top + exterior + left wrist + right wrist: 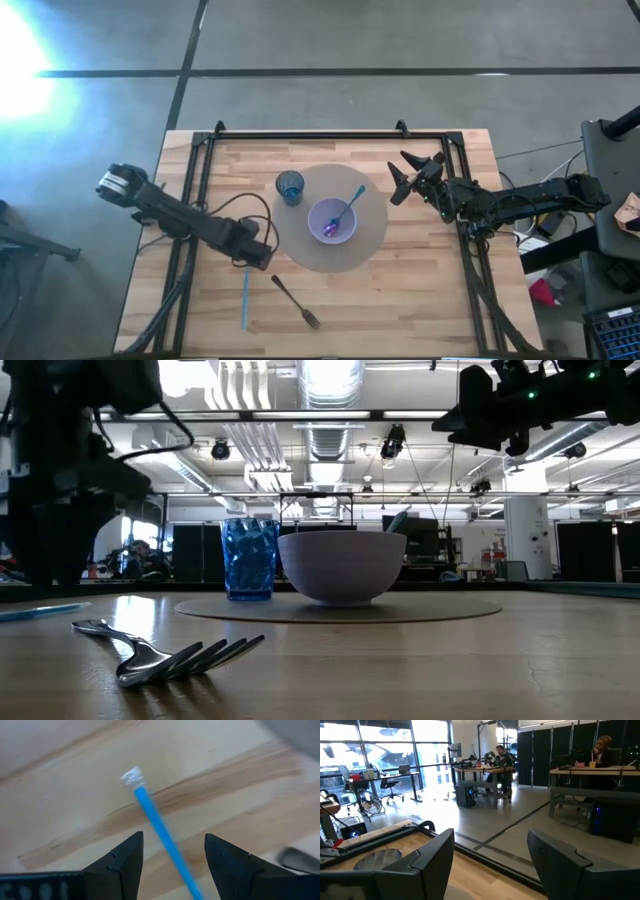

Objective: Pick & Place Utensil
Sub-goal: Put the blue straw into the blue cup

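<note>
A thin blue utensil (244,298) lies flat on the wooden table near its front left; in the left wrist view the blue utensil (160,832) ends in a whitish tip. My left gripper (256,254) points down above its far end. It is open, with one finger on either side of the utensil (172,855) and clear of it. A dark metal fork (296,302) lies flat beside the utensil, and the fork (170,650) shows close up in the low view. My right gripper (405,175) waits open and level above the table's right part.
A round grey mat (370,250) at the table's middle bears a blue cup (290,187) and a lavender bowl (332,222) with a blue spoon (352,203) leaning in it. Black frame rails (200,180) run along the table's left, far and right sides. People sit at desks (600,750) beyond.
</note>
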### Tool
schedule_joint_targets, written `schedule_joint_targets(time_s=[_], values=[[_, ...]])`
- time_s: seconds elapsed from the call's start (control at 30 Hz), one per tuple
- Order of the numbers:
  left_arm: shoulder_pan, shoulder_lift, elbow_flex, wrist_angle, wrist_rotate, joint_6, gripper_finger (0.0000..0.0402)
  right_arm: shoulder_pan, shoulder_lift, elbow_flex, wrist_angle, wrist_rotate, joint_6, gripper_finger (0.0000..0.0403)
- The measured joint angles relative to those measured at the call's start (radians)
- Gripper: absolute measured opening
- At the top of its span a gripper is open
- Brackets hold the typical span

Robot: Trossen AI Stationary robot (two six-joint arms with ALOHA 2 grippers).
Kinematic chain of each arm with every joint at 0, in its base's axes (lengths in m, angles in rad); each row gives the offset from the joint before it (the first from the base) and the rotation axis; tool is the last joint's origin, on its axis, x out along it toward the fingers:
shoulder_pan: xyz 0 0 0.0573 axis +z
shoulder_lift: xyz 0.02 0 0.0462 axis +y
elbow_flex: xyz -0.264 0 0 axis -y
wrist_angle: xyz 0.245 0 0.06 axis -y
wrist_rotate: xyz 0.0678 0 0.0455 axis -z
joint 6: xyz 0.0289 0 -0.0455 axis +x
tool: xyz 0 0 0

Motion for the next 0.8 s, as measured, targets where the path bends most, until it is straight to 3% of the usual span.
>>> schedule_joint_targets(time_s=[0.8], values=[[0.0, 0.092, -0.043, 0.044, 0.077, -0.006, 0.0198, 0.0, 0.0, 0.004, 0.002, 0.0, -0.001, 0.0244]])
